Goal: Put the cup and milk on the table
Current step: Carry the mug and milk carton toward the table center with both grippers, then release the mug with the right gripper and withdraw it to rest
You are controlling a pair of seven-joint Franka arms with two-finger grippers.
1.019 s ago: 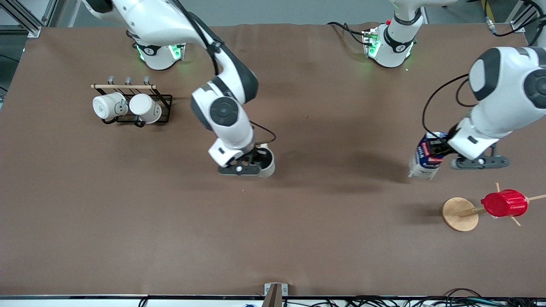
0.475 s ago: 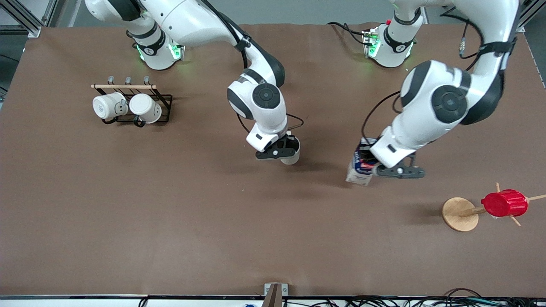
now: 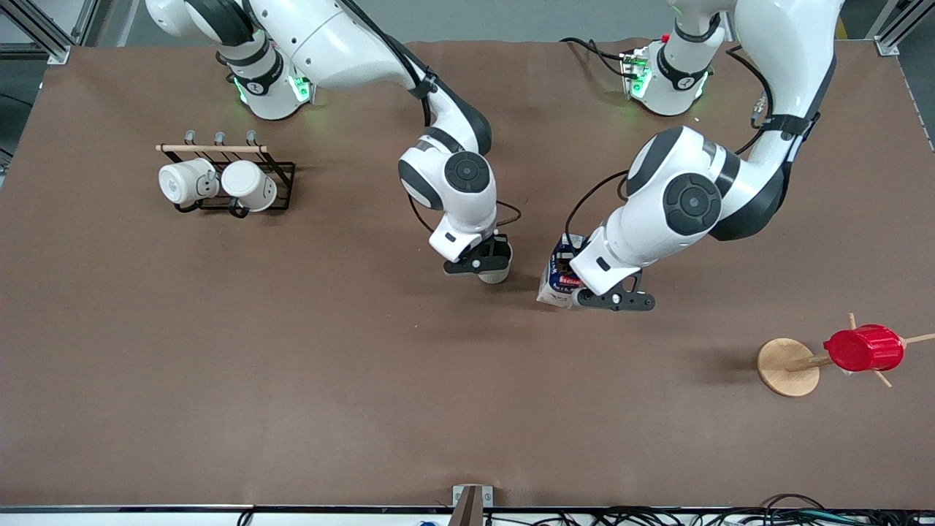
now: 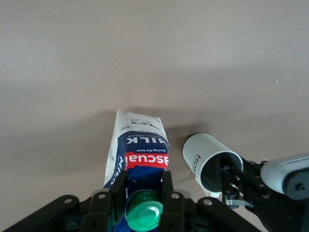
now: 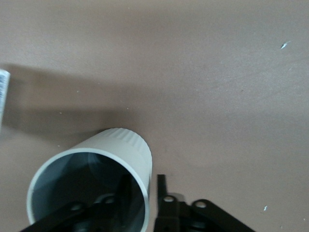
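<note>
Left hand (image 3: 577, 291) clamped on milk (image 3: 555, 281) top, carton upright, over mid worktop (image 3: 292, 380). Right hand (image 3: 488, 261) is letting go of cup (image 3: 497, 272) rim, cup just beside milk toward right arm's end. Only milk is still held up; cup stands on the table.

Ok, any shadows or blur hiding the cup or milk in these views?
Front view: soft shadows under both arms; the right gripper covers most of the cup. Left wrist view: milk label is sharp, shadow alongside. Right wrist view: cup rim is sharp, broad shadow on the table.

Two white mugs (image 3: 218, 183) on rack (image 3: 281, 177); red cup (image 3: 863, 348) on wooden stand (image 3: 786, 367)
</note>
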